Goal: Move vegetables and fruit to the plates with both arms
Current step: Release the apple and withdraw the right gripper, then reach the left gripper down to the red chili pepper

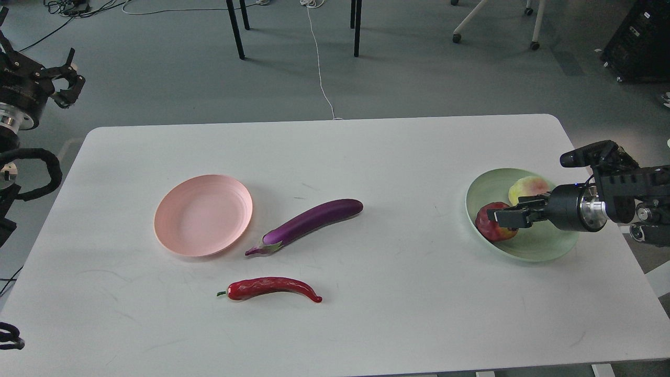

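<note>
Eggplant (312, 221) looks glossy, slippery; we grip mid-body. Right gripper (506, 216) at red fruit (491, 224), fingers' state unclear; left gripper (62, 86) fingers apart.

Bare desk (398, 293) lay open across the middle and lower right of the frame. At center left, the eggplant (309, 223) and chili pepper (269, 288) lay near the pink plate (203, 214), with narrow gaps between them. At right, the right hand (510, 215) and two fruits crowded the green plate (544, 246).
</note>
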